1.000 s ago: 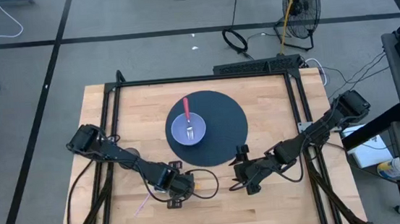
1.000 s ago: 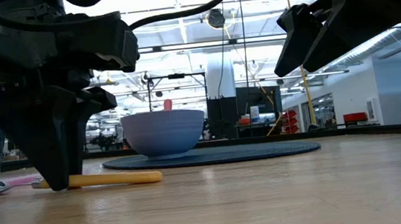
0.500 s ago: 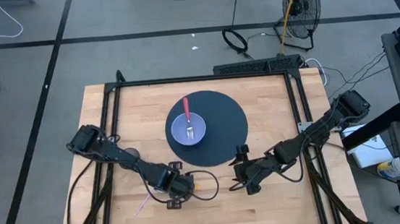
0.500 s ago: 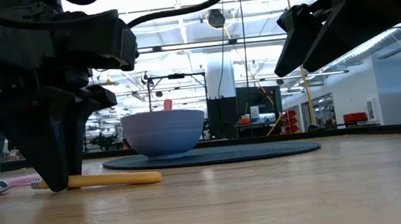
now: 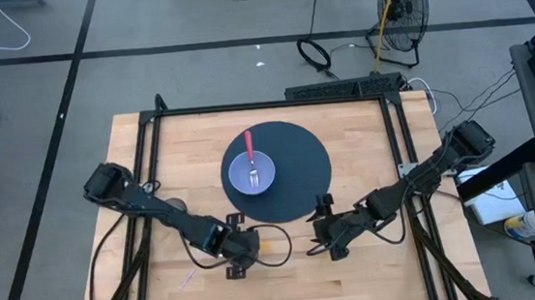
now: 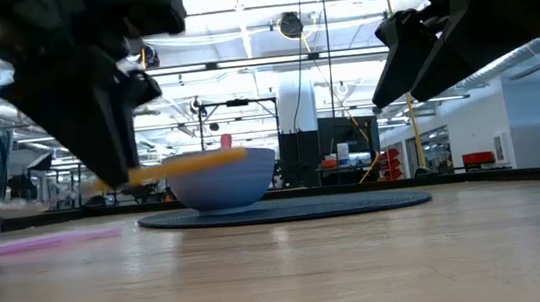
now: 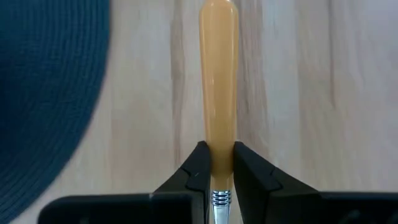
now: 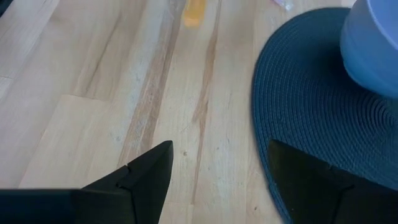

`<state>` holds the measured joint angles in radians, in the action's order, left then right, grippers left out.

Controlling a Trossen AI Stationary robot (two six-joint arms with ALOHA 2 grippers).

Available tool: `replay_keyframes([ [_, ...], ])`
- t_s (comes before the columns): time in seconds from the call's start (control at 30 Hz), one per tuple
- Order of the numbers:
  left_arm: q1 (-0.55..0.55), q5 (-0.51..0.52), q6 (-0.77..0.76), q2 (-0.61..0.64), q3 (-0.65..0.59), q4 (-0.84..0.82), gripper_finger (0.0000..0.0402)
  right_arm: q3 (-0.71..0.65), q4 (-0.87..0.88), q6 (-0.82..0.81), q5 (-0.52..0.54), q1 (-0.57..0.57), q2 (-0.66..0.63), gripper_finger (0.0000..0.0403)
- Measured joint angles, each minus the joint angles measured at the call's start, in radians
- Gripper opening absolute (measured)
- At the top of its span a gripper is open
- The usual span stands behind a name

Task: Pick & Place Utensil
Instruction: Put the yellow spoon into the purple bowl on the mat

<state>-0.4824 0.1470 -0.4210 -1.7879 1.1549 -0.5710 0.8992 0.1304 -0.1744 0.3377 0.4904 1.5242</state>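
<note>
Left gripper (image 7: 217, 171) clamps one yellow-handled utensil (image 7: 218, 74) between fingers; right gripper (image 8: 214, 162) spread, empty; one bowl (image 5: 251, 174), one mat (image 5: 299, 181).

Left gripper (image 6: 111, 173) risen off the table (image 6: 362, 262), yellow-handled utensil (image 6: 186, 164) lifted with it

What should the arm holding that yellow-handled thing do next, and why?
Probably carry it toward the blue bowl. The left gripper is shut on the yellow-handled utensil, already lifted off the table, and the bowl already holds a red-handled utensil.
</note>
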Motion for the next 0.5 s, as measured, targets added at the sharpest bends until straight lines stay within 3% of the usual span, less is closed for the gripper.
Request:
replay_keyframes([
  [0.27, -0.006, 0.137, -0.001, 0.104, 0.001, 0.057, 0.0045, -0.028, 0.000, -0.050, 0.000, 0.000, 0.000, 0.0254],
  [0.5, -0.002, 0.403, -0.003, 0.206, 0.002, 0.098, 0.0045, -0.029, -0.016, -0.050, 0.000, 0.000, 0.000, 0.0254],
])
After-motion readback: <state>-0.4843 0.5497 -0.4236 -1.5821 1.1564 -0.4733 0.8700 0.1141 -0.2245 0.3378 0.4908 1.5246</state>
